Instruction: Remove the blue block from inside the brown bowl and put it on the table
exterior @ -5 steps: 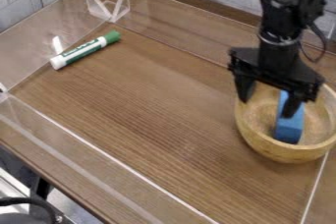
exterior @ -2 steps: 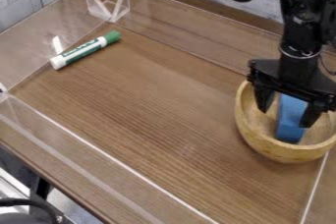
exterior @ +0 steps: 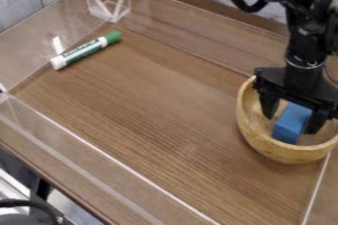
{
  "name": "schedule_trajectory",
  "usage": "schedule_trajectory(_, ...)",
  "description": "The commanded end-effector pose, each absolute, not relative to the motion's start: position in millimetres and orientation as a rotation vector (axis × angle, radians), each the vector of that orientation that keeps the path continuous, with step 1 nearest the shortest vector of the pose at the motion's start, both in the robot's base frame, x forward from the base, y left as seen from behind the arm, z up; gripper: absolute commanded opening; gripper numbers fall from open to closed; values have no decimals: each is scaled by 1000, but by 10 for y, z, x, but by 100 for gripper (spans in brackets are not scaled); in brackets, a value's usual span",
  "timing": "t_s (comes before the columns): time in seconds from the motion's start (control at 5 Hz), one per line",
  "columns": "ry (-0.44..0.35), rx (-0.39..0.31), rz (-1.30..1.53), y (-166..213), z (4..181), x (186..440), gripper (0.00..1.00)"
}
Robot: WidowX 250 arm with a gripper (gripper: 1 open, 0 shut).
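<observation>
Change: our gripper (exterior: pixel 295 112) has shifted right and sunk into the brown bowl (exterior: pixel 259 137).
Table (exterior: pixel 145 101): we see dark wood grain inside clear acrylic walls.
Bowl: near the right edge.
Gripper: jaws closed on the blue block (exterior: pixel 292 123).
Block: lying inside the bowl.
Marker (exterior: pixel 86 49): green-capped, far left.
</observation>
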State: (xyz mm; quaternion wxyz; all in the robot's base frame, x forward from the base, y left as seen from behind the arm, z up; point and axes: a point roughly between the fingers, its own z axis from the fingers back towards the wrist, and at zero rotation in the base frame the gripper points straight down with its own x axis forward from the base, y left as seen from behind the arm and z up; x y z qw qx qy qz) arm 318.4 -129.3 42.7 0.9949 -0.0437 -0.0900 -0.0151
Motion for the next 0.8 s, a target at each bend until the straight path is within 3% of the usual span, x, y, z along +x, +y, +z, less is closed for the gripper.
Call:
schedule_trajectory(0.0,-238,-110,-36,-1361,557,3292,100)
schedule_trajectory(0.4,-232,-106,-39,-1385,506,3333,100)
schedule_trajectory(0.6,-229,-102,-41,-1391,487,3352,0)
